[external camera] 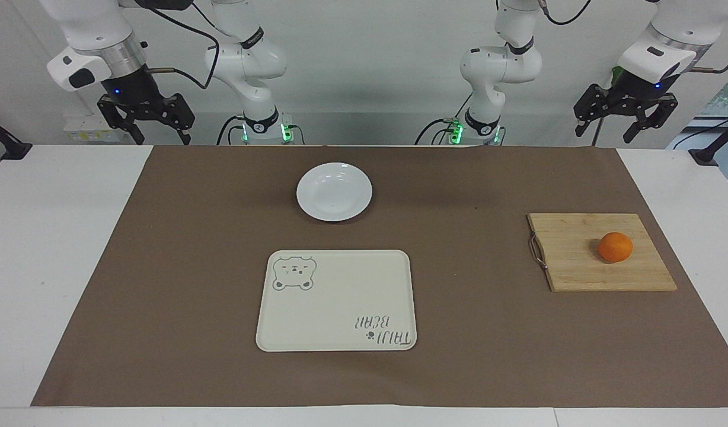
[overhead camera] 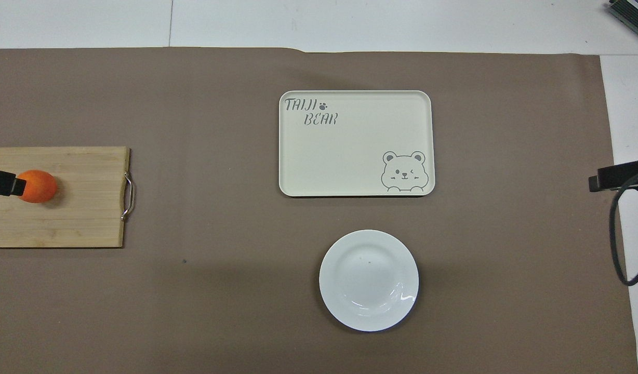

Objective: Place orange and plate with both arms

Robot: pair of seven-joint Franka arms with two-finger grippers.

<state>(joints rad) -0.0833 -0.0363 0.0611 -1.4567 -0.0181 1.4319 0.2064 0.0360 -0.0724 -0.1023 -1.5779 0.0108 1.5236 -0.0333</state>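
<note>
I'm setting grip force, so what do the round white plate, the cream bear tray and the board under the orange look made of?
The round glossy white plate looks like glazed ceramic, perhaps melamine: bright highlights curve along its rim. The cream rectangular tray with a bear drawing looks like matte plastic: no glare, printed lettering. The rectangular wooden cutting board shows pale parallel strips, likely bamboo, with a metal wire handle.

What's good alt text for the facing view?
Two robot arms wait raised at the table's robot end, left pincer and right pincer open and empty. A white plate sits nearer the robots than a bear tray; an orange rests on a cutting board.
</note>
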